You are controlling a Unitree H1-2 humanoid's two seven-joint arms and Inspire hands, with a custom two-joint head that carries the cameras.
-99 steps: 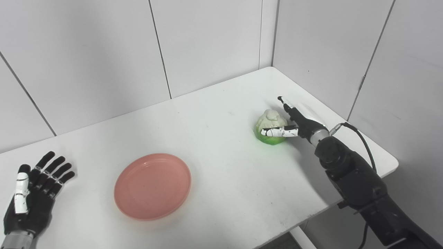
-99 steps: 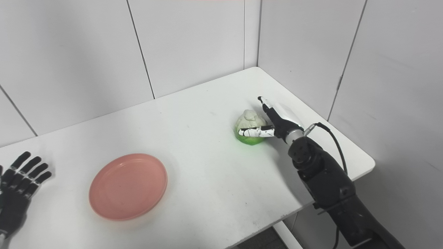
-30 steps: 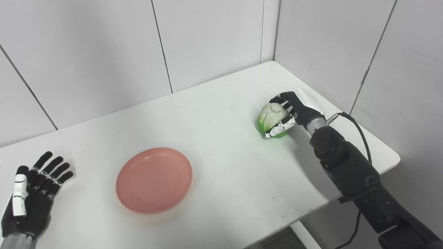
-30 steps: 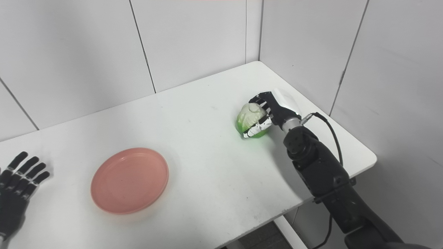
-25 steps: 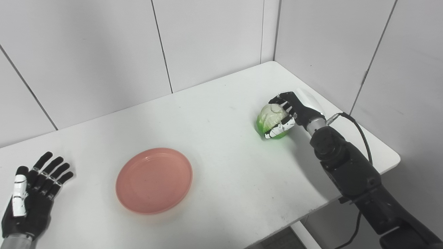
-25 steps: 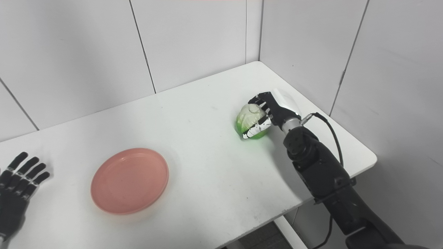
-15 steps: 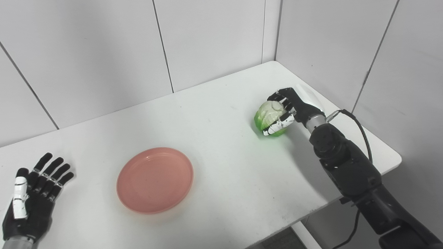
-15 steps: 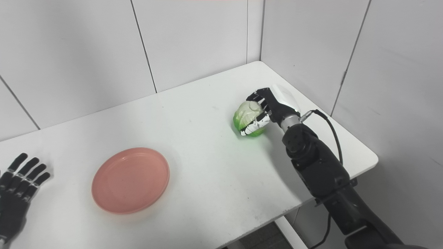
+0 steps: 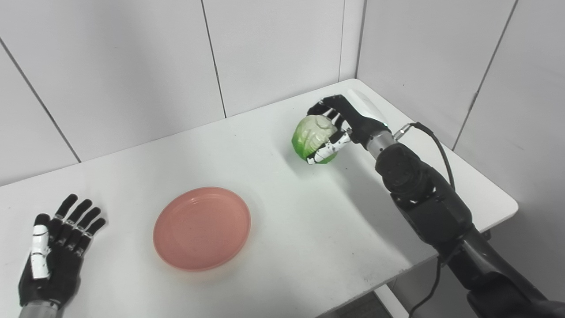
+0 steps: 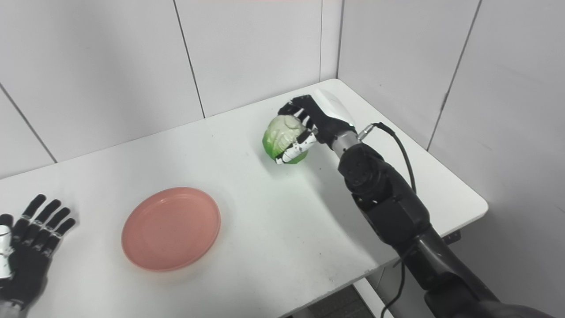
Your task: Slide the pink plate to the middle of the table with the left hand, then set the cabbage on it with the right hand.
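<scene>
At the table's near-left corner, the left hand [image 9: 55,254] lies open, fingers spread. The pink plate [image 9: 201,228] sits toward seven o'clock. At one o'clock, the right hand [image 9: 342,128] clasps the cabbage [image 9: 311,137] aloft: seemingly light, rounded, likely slippery, best wrapped around its middle.

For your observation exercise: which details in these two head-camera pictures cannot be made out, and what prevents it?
- Far side of the cabbage: covered by the right hand, both views.
- Left hand: cut off by the left edge, right eye view.
- Whether the cabbage clears the table: not certain in either view.
</scene>
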